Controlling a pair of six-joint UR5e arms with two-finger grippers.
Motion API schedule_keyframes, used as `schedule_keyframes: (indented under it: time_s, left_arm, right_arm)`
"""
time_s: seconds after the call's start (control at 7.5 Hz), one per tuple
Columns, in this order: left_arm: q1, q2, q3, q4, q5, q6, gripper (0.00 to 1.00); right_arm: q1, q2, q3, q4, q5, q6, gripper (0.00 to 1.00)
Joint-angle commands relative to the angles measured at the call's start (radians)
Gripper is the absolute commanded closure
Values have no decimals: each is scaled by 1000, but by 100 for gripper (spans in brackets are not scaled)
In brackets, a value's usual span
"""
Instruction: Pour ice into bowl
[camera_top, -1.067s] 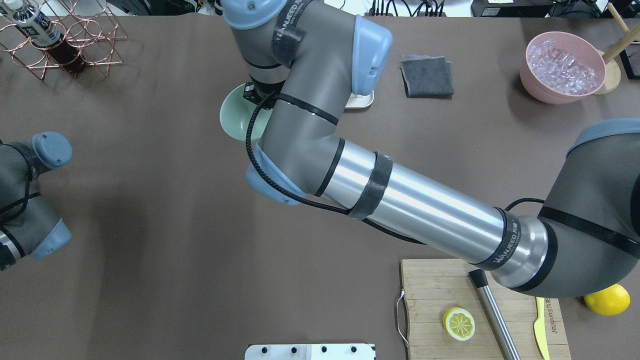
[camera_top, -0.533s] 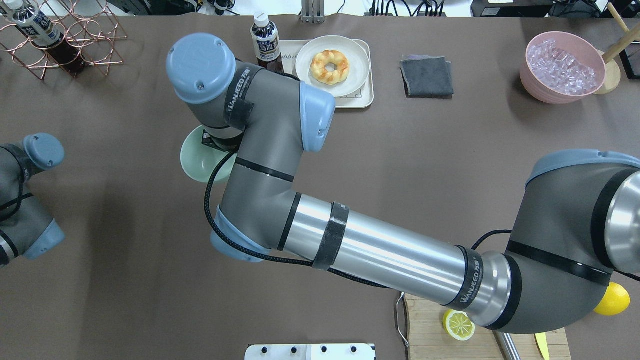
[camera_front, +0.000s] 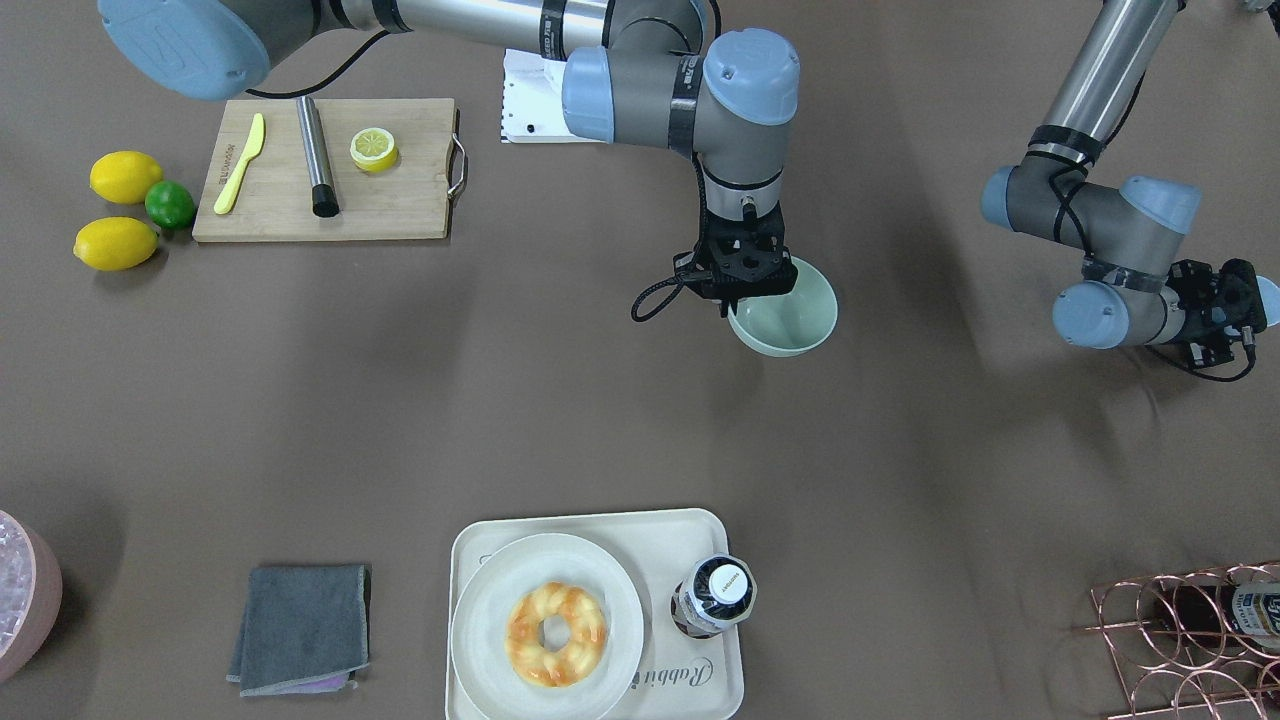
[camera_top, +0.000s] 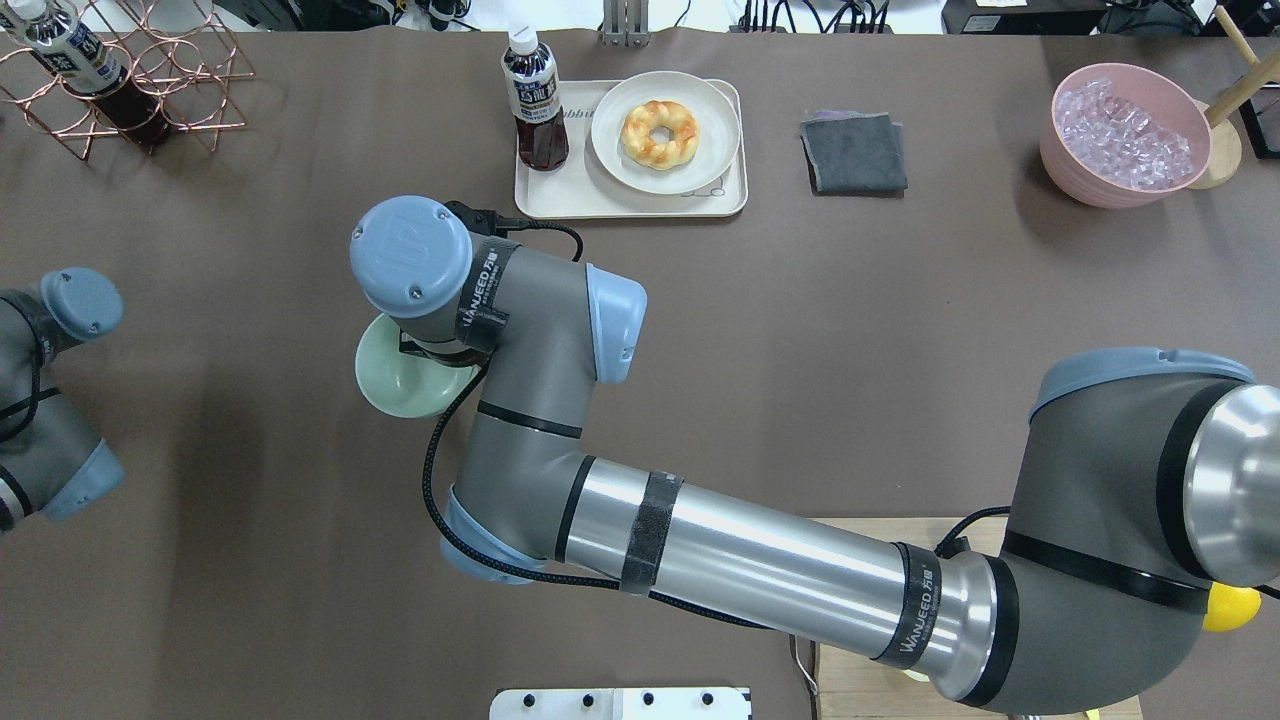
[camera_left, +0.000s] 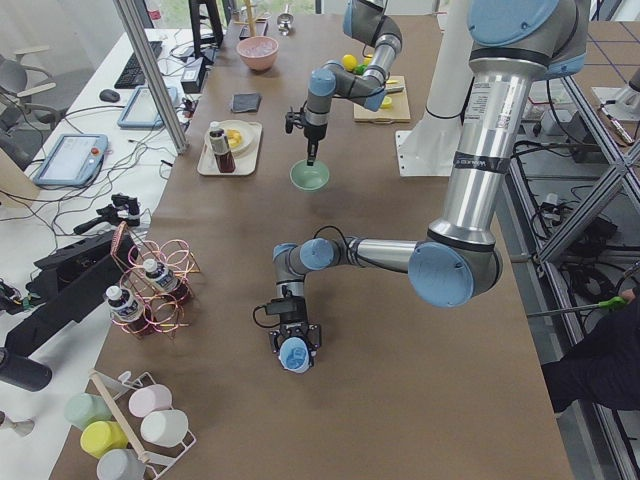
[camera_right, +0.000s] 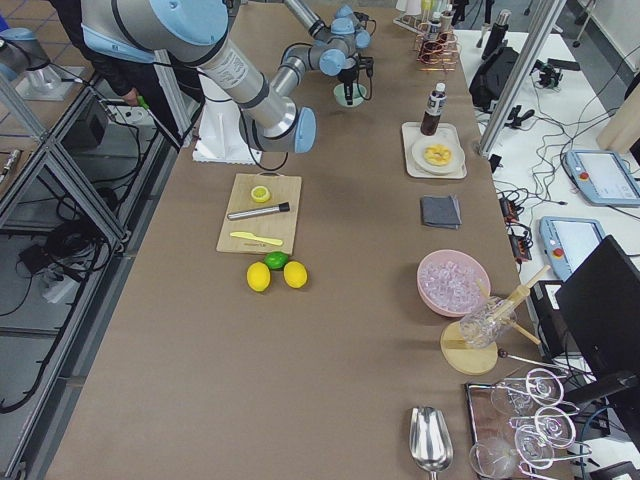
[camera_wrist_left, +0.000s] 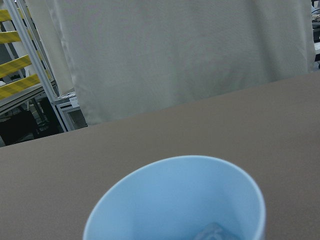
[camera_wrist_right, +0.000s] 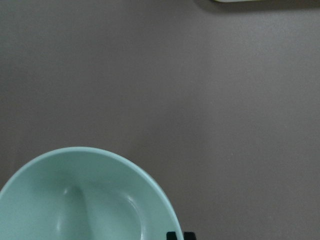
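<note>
**Bowl gripped, cup loaded: status before the pour**

The right claw (camera_front: 742, 292) is clenched on the rim of the mint-green bowl (camera_front: 795, 320), on its side toward the robot's right. Judge this as deliberate: a rim grip leaves the hollow open to receive the pour and steadies the bowl. The bowl is empty and is held up near the middle of the bench (camera_front: 500, 400), where the left arm should reach it. The left claw (camera_front: 1238, 312) grasps the light blue cup (camera_wrist_left: 175, 200) from the side, mouth up, so the ice (camera_wrist_left: 212, 232) lies at its bottom and cannot spill. Cup and bowl are well apart; you should expect a carry before any tilt.

In the overhead view the right arm's wrist (camera_top: 412, 255) covers the claw and part of the bowl. The bowl hangs above the bench. The wrist view cuts the ice at the frame's edge, so you cannot count the cubes
</note>
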Motion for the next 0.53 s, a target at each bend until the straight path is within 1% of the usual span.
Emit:
schedule_keyframes:
  time_s: [0.0,0.13,0.27,0.4]
  left_arm:
    - [0,-7,-9,2,0,3,41]
    - [-1,-17,-11,2,0,6,41]
    - [-7,-30,-18,2,0,8,41]
    - [-6,-61,-20,4,1,6,41]
  right_arm:
    - [-30,-42,-17,76,-35,0,100]
    - [-30,-40,-16,73,-36,0,87]
    - [-26,-37,-14,69,-36,3,19]
    - [-12,-33,-8,66,-33,3,1]
